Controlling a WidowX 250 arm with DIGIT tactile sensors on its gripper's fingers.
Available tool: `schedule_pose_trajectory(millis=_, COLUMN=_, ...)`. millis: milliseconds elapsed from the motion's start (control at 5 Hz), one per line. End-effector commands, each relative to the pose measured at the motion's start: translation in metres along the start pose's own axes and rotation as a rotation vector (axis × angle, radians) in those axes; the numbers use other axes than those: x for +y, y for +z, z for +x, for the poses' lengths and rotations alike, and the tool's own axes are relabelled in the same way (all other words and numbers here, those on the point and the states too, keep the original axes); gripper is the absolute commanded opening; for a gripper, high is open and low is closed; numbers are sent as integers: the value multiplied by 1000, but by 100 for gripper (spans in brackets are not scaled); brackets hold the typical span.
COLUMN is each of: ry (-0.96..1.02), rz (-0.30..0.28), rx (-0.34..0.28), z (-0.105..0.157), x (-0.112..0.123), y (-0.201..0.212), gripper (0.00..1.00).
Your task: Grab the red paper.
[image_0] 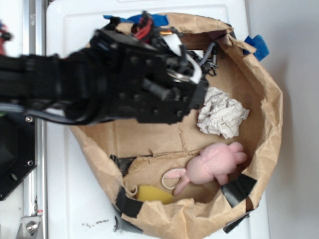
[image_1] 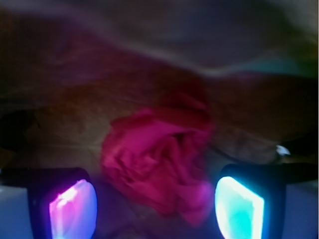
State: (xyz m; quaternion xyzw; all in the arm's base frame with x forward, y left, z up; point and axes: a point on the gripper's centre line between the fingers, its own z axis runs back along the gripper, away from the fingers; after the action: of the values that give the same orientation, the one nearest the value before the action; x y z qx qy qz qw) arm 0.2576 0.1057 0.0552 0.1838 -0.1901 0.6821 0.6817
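Because the red paper (image_1: 158, 164) looks light, soft and springy, the spread-open gripper (image_1: 155, 204) should pinch across its crumpled middle.

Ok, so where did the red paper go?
In the wrist view the red paper sits between the two fingers of the open claw, on the brown bag floor. In the exterior view the arm hides it.

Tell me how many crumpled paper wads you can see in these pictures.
2. The white paper wad lies in the bag beside the pink bunny. The red paper shows only in the wrist view, between the open fingers. Others may be hidden.
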Motion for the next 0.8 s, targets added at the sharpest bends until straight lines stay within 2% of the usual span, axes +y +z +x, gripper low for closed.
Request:
schedule_pose_trajectory(millis=0, ry=96, rz=-13, rx=-65, z=16, x=-7, y=1, gripper=100)
schedule_pose_trajectory(millis=400, ry=58, rz=-11, rx=-84, z=7, x=-5, y=-5, gripper=100)
schedule_pose_trajectory(millis=600, ry=63, rz=-16, rx=-75, z=7, x=-1, y=-5, gripper=0)
